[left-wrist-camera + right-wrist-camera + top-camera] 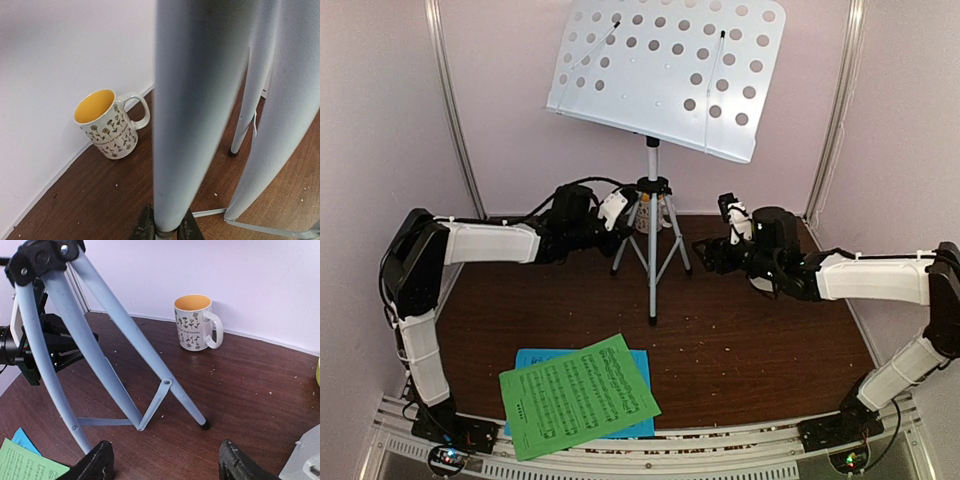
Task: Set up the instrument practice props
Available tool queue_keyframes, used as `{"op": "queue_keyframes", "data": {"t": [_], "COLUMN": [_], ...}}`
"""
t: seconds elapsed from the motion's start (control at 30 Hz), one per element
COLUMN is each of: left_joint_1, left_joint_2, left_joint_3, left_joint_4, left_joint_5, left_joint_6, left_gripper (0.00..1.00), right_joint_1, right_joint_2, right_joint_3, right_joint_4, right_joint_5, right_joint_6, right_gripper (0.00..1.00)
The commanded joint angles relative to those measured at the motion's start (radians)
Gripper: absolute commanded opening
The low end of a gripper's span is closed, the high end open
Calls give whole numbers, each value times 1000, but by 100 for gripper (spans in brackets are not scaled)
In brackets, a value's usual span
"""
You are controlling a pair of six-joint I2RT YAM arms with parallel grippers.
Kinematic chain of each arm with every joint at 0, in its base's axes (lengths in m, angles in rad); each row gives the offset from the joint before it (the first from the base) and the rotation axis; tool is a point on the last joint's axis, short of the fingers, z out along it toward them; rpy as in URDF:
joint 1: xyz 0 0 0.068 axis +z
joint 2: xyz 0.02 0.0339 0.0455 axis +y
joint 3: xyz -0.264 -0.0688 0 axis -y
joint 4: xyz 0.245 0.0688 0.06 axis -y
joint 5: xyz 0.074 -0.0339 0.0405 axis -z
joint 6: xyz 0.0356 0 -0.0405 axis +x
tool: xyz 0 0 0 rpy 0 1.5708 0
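The music stand has a white perforated desk [665,70] on a silver tripod [652,240] at the back middle of the table. My left gripper [620,215] is at the tripod's left side. In the left wrist view its jaws [165,227] are shut on a silver tripod leg [190,125]. My right gripper [715,250] hangs just right of the tripod; its fingers [97,462] stand wide open with nothing between them, short of a black-tipped leg [150,355]. The green music sheet [578,395] lies on the blue one [535,358] near the front edge.
A patterned mug [195,322] with an orange inside stands by the back wall behind the tripod, also in the left wrist view as the mug [107,125]. A lime-green edge [318,371] and a pale grey object [305,462] show at the right.
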Motion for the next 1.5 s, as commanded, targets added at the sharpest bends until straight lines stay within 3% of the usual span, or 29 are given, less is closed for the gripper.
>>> {"op": "queue_keyframes", "data": {"t": [0.0, 0.23, 0.5, 0.73, 0.93, 1.1, 1.33, 1.47], "left_joint_1": [-27, -90, -115, -116, -116, -116, -109, -89], "left_joint_2": [-55, -70, -66, -61, -54, -54, -55, -70], "left_joint_3": [-48, -77, -87, -98, -105, -101, -109, -135], "left_joint_4": [26, 32, 47, 73, 86, 83, 77, 74], "left_joint_5": [-163, -304, -340, -330, -335, -324, -298, -231], "left_joint_6": [-190, -256, -311, -293, -260, -248, -225, -217], "left_gripper": [0, 0, 0, 0, 0, 0, 0, 9], "right_joint_1": [64, 148, 181, 192, 208, 220, 221, 220], "right_joint_2": [19, 85, 220, 324, 352, 337, 380, 382], "right_joint_3": [-35, -5, 116, 186, 160, 94, 73, 72], "right_joint_4": [104, 127, 140, 139, 156, 195, 223, 219], "right_joint_5": [3, 54, 72, 89, 90, 94, 104, 114], "right_joint_6": [93, 94, 84, 78, 89, 111, 124, 118], "right_gripper": [73, 81, 75, 63, 41, 53, 32, 23]}}
